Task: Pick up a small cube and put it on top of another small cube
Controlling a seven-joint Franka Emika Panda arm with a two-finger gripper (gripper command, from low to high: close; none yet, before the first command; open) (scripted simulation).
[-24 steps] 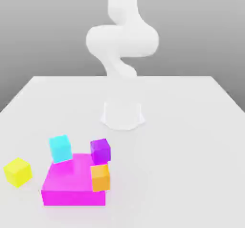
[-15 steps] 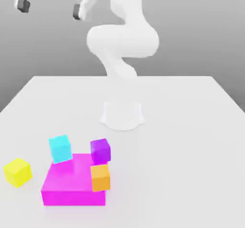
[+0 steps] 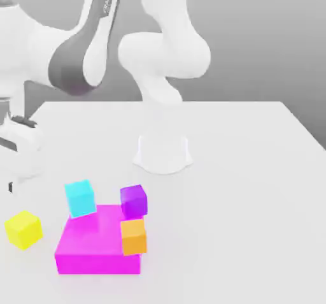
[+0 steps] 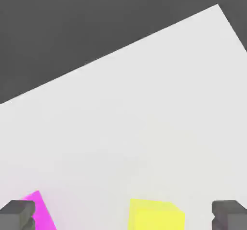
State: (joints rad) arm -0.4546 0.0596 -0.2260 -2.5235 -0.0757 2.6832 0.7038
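Note:
The small yellow cube sits on the white table at the exterior view's left, apart from the other blocks. My gripper hangs at that view's left edge, above and slightly behind the yellow cube. In the hand view the gripper is open: its dark fingertips stand wide apart, with the yellow cube between them, below them and untouched. Other small cubes are a cyan one, a purple one and an orange one.
The flat magenta block lies right of the yellow cube, with the cyan, purple and orange cubes at its edges. A corner of the magenta block shows beside one fingertip. The robot base stands mid-table behind them.
The arm has swung down at the exterior view's left. The gripper dropped from high at the top left to low over the yellow cube. No cube has moved.

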